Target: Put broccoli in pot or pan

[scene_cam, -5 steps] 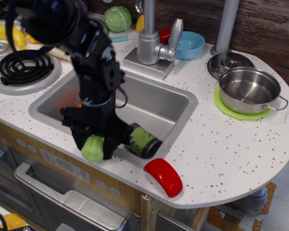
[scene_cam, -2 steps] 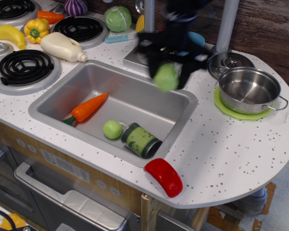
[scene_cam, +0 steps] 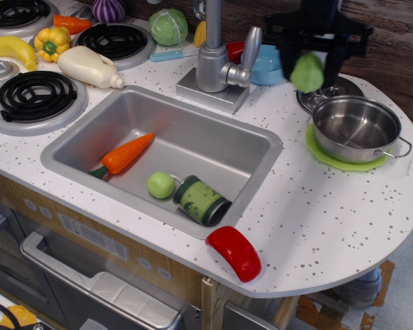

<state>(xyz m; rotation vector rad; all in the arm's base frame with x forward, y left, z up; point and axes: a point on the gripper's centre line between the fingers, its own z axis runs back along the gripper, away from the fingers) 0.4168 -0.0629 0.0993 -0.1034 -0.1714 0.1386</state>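
Observation:
My black gripper (scene_cam: 308,67) is shut on the broccoli (scene_cam: 307,73), a pale lime-green lumpy toy, and holds it in the air at the upper right. It hangs just left of and above the shiny steel pot (scene_cam: 356,128), which stands empty on a lime-green mat (scene_cam: 315,150). The broccoli is over the counter just left of the pot.
The sink (scene_cam: 206,148) holds a carrot (scene_cam: 126,153), a smooth green ball (scene_cam: 161,184) and a green can (scene_cam: 202,200). A red object (scene_cam: 234,252) lies at the counter's front edge. The faucet (scene_cam: 217,58), a blue bowl (scene_cam: 273,63) and a cabbage-like ball (scene_cam: 168,26) stand behind.
My gripper has carried the broccoli from the sink's front edge up and rightward across the sink and faucet to beside the pot.

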